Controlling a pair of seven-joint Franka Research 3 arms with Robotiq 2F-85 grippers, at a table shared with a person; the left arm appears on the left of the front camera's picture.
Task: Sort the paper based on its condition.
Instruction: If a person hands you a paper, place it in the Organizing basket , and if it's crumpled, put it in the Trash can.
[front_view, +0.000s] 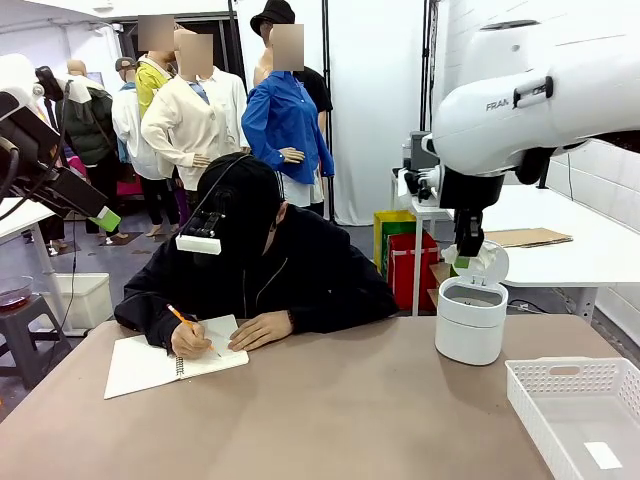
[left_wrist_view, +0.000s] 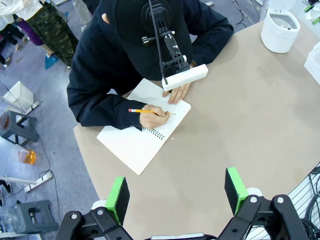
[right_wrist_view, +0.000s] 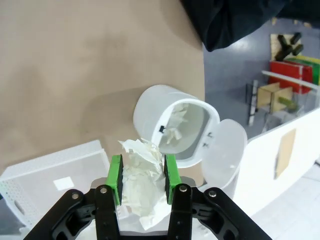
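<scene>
A crumpled white paper wad (right_wrist_view: 141, 172) sits pinched between the green pads of my right gripper (right_wrist_view: 141, 172), which is shut on it. In the front view that gripper (front_view: 466, 262) hangs just above the open white bin (front_view: 471, 320), the paper (front_view: 486, 262) bulging beside the fingers. The right wrist view looks down into the bin (right_wrist_view: 150, 107), where more crumpled paper (right_wrist_view: 175, 125) lies; its lid (right_wrist_view: 225, 150) is flipped open. My left gripper (left_wrist_view: 177, 192) is open and holds nothing, high over the table's left part.
A person in black leans over the white spiral notebook (front_view: 165, 362), writing with a pencil (front_view: 185, 322). A white slotted basket (front_view: 578, 415) with a small flat slip inside stands at the table's front right. Bare tan tabletop (front_view: 350, 410) lies between them.
</scene>
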